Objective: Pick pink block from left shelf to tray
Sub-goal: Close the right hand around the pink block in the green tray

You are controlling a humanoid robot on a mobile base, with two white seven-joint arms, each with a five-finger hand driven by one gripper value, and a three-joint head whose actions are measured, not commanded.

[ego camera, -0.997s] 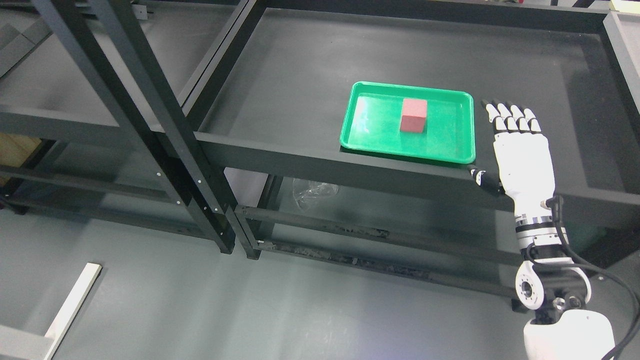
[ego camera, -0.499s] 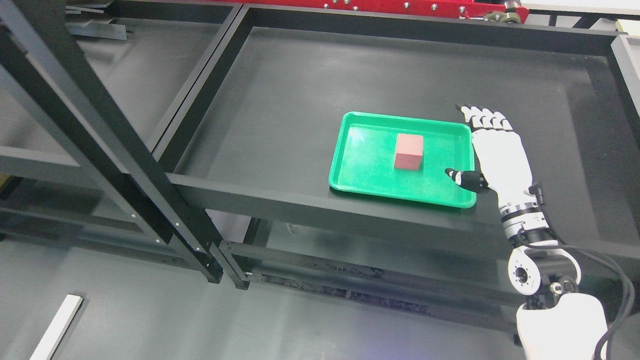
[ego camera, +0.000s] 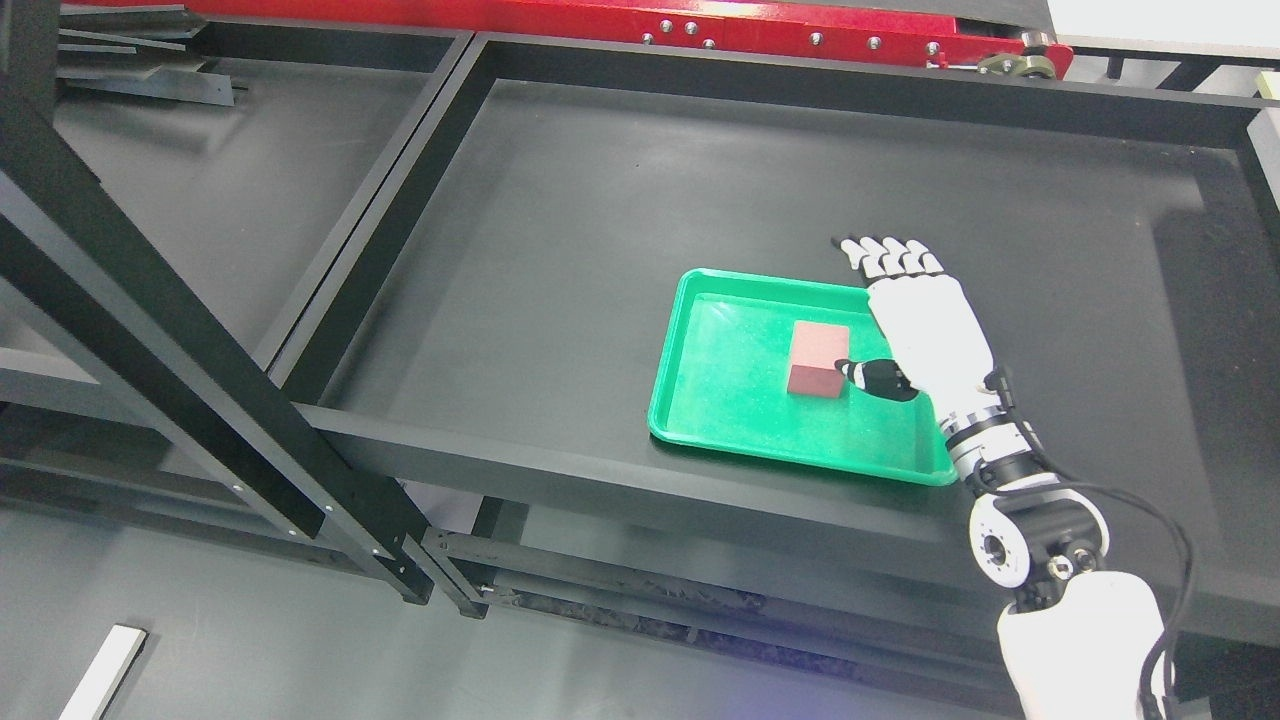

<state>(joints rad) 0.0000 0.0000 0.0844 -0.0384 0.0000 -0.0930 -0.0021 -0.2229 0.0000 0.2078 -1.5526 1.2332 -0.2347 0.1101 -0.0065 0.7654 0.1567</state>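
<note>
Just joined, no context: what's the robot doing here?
The right hand reaches over the right side of the green tray on the black shelf, fingers extended. Its thumb tip is at the right side of the pink block, which sits in the tray. Nothing is grasped. The left arm is out of view.

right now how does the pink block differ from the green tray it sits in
The pink block is a small, chunky cube standing tall above the floor of the green tray, which is wide, flat and shallow with a raised rim. The block is matte pink, while the tray is bright green with a glare patch. The block lies beside the right hand, and the tray rests on the dark shelf. Both have straight, right-angled outlines.
</note>
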